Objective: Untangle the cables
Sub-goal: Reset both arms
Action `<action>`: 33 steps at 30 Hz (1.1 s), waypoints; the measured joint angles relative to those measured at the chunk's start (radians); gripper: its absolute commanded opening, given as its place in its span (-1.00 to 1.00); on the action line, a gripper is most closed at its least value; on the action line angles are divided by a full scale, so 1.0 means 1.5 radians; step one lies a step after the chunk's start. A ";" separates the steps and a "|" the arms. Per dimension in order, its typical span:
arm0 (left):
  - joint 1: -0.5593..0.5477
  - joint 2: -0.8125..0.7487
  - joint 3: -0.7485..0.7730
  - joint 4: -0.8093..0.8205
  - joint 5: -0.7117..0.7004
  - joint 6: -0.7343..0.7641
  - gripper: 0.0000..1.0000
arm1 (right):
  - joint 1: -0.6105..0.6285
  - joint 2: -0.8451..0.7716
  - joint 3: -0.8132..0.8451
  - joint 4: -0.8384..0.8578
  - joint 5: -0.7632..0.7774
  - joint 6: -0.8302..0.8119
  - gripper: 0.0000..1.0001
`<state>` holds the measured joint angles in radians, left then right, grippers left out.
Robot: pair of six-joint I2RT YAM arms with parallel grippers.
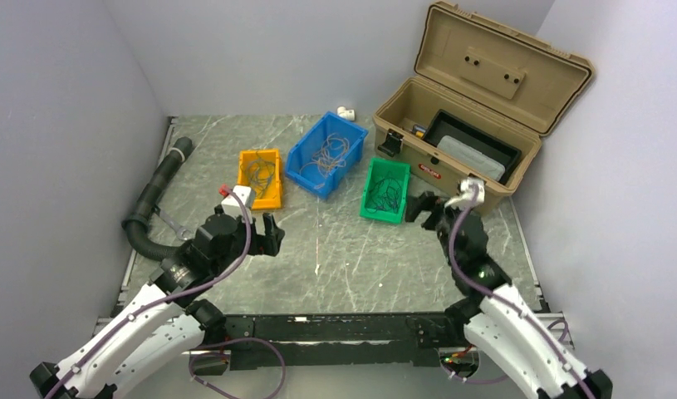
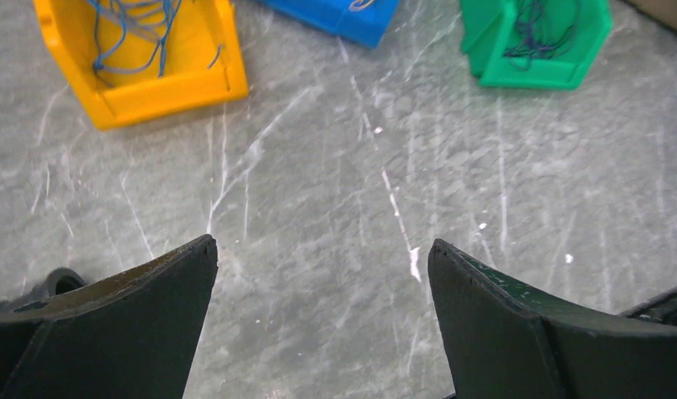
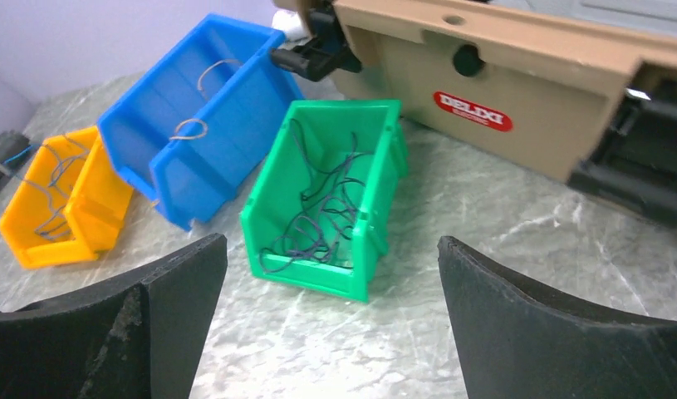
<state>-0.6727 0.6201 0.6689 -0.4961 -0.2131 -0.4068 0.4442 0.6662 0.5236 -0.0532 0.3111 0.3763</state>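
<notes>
Lab test bench (image 1: 335, 249): white enclosure walls (image 1: 69, 125), colored parts bins (image 1: 304, 172), tan toolbox (image 1: 451, 176).

Your top view looks down from high at the near edge over the whole tabletop (image 1: 343, 249). Both wrist views sit low, close, facing forward; all three share the green bin (image 3: 318, 274).

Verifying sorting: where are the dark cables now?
Dark cables lie in the green bin, rightmost of three in the top view, beside the tan toolbox, ahead of the right gripper.
</notes>
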 measured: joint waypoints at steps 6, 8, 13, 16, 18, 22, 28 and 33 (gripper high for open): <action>0.000 -0.056 -0.135 0.071 -0.081 -0.032 0.99 | 0.000 -0.179 -0.240 0.137 0.071 -0.036 1.00; 0.000 -0.059 -0.176 0.109 -0.130 -0.033 0.99 | -0.001 -0.190 -0.265 0.155 0.108 -0.060 1.00; 0.000 0.008 -0.261 0.238 -0.249 0.000 0.99 | -0.001 -0.135 -0.275 0.244 0.202 -0.132 0.99; 0.005 0.016 -0.293 0.315 -0.267 0.049 0.99 | -0.005 -0.067 -0.291 0.343 0.227 -0.183 0.89; 0.015 0.013 -0.304 0.370 -0.271 0.087 0.99 | -0.015 -0.003 -0.308 0.422 0.228 -0.212 0.88; 0.085 0.027 -0.305 0.460 -0.274 0.159 0.99 | -0.065 0.187 -0.329 0.603 0.229 -0.245 0.87; 0.230 0.082 -0.347 0.627 -0.227 0.248 0.99 | -0.116 0.388 -0.338 0.795 0.214 -0.270 0.81; 0.318 0.202 -0.401 0.757 -0.158 0.296 0.98 | -0.183 0.486 -0.339 0.940 0.158 -0.272 0.81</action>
<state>-0.1959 0.9237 0.0669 0.6392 -0.4500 0.0364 0.1696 1.3956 0.0154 1.3575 0.5480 -0.0311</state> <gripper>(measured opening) 0.994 0.867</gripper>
